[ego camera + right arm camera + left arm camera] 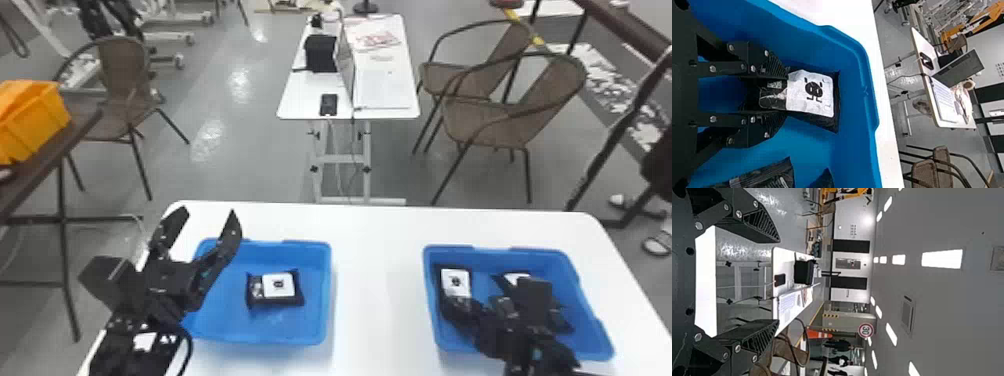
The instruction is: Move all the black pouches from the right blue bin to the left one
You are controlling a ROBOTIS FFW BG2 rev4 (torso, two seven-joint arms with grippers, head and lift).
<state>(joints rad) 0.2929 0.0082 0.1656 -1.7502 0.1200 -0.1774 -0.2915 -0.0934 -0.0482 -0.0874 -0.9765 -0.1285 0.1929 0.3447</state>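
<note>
The wall of the right blue bin (490, 255) is rising just beyond a shiny black pouch (809, 92) with a creased white label, which the right gripper (472, 306) is pinching inside; more black pouches (760, 174) are lying beside it. Left of that bin, the left gripper (210, 212) is hanging spread, and another pouch (277, 290) is resting in the left bin (310, 255).

Blue bins (260, 335), black pouches (276, 301), white table (380, 275)

The bins (327, 300) are blue, the pouch (832, 123) black, its label (799, 88) white with a black figure
</note>
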